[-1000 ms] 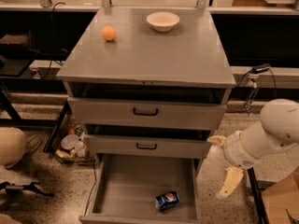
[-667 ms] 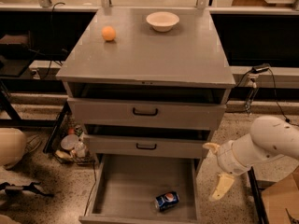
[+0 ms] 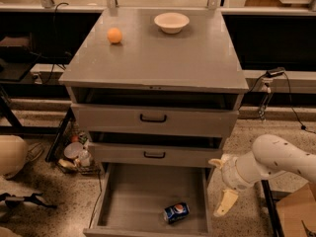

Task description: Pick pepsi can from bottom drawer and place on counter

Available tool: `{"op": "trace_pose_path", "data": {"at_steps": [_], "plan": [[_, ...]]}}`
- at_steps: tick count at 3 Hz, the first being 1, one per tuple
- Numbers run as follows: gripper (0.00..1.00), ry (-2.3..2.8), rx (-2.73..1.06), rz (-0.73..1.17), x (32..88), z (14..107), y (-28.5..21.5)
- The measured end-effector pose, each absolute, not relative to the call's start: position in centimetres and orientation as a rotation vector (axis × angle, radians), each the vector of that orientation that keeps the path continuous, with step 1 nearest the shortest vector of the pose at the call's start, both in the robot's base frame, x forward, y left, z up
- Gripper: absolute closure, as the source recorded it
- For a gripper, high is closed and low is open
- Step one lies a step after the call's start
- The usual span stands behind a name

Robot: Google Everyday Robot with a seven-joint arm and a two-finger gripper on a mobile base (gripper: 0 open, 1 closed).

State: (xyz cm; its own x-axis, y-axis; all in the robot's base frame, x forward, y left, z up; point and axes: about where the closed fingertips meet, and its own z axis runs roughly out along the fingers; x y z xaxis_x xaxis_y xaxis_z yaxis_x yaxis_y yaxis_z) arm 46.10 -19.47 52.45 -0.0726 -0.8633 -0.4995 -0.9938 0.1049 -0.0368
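The pepsi can (image 3: 176, 213) lies on its side on the floor of the bottom drawer (image 3: 148, 191), near the front right corner. The drawer is pulled out. The counter (image 3: 168, 58) is the grey top of the cabinet. My gripper (image 3: 221, 182) hangs on the white arm just outside the drawer's right wall, to the right of and above the can. Its fingers are spread apart and hold nothing.
An orange ball (image 3: 114, 35) and a white bowl (image 3: 171, 22) sit on the counter's far part. Two shallower drawers with black handles (image 3: 153, 118) stick out slightly above the bottom drawer. Clutter lies on the floor at the left (image 3: 74, 154). A cardboard box (image 3: 296, 216) stands at the right.
My arm and gripper have moved left and down, closer to the right side of the bottom drawer. The can has not moved.
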Motion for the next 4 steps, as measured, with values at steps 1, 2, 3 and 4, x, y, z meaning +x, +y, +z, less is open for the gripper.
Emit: {"op": "trace_pose_path", "data": {"at_steps": [1, 2, 3, 4], "plan": [[0.00, 1.974, -1.805, 0.478, 46.6, 49.3, -19.6], [0.00, 1.927, -1.816, 0.508, 48.1, 43.3, -19.2], [0.00, 1.910, -1.846, 0.498, 49.3, 37.8, -18.3], [0.00, 1.921, -1.832, 0.543, 49.4, 30.8, -16.9]]}}
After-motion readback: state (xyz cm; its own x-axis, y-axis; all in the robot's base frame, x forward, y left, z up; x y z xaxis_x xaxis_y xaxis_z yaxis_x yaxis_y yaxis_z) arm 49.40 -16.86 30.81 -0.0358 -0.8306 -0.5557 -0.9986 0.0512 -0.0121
